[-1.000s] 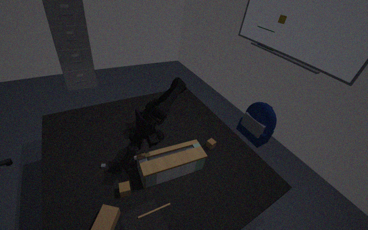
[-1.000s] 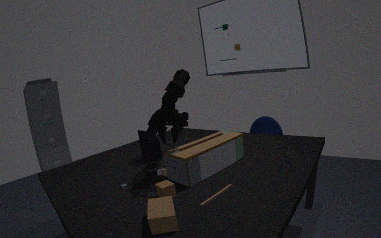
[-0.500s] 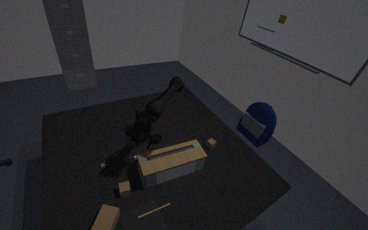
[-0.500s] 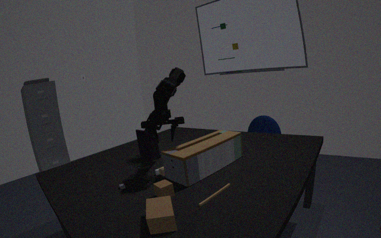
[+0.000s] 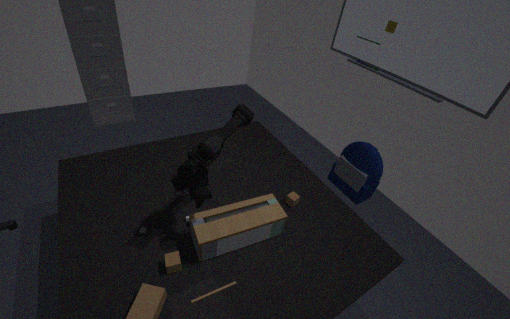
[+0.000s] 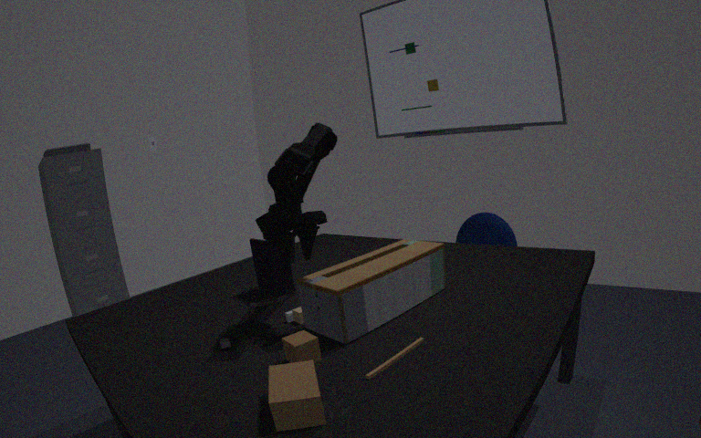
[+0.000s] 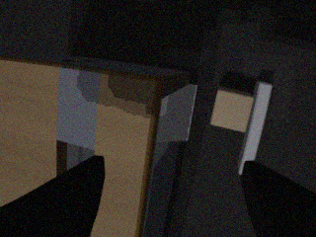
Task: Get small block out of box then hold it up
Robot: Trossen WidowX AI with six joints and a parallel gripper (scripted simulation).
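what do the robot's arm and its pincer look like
The arm is black or near-black throughout, with chunky, angular segments and rounded joints. The pincer has two dark, plain fingers, wide further back and narrowing towards blunt tips. It is too dark to make out any markings.

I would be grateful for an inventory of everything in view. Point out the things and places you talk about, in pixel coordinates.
table (image 5: 319,244) (image 6: 491,319): one, dark, under the box
box (image 5: 240,225) (image 6: 392,265) (image 7: 123,173): one, wood-topped, on table
small tan block (image 6: 297,315) (image 7: 232,110): one, beside box's end
pale strip (image 5: 187,218) (image 6: 289,316) (image 7: 256,125): one, against that block
small cube (image 5: 292,198): one, tan, beyond box's other end
medium block (image 5: 172,261) (image 6: 301,346), large block (image 5: 146,300) (image 6: 294,381): one each, tan, table
stick (image 5: 213,292) (image 6: 395,357): one, tan, before box
tiny cube (image 5: 143,230) (image 6: 224,342): one, pale, table
cabinet (image 5: 101,56) (image 6: 82,232): one, grey, background
whiteboard (image 5: 432,44) (image 6: 480,67): one, pale, wall
notes: yellow (image 5: 391,26) (image 6: 433,85), green (image 6: 410,47), whiteboard
chair (image 5: 362,161) (image 6: 486,229): one, blue, behind table
unclear object (image 5: 8,225): one, dark, left edge
arm (image 5: 222,137) (image 6: 292,165): one, black, behind box
gripper (image 5: 202,200) (image 6: 305,247) (image 7: 174,169): one, black, open above box's end
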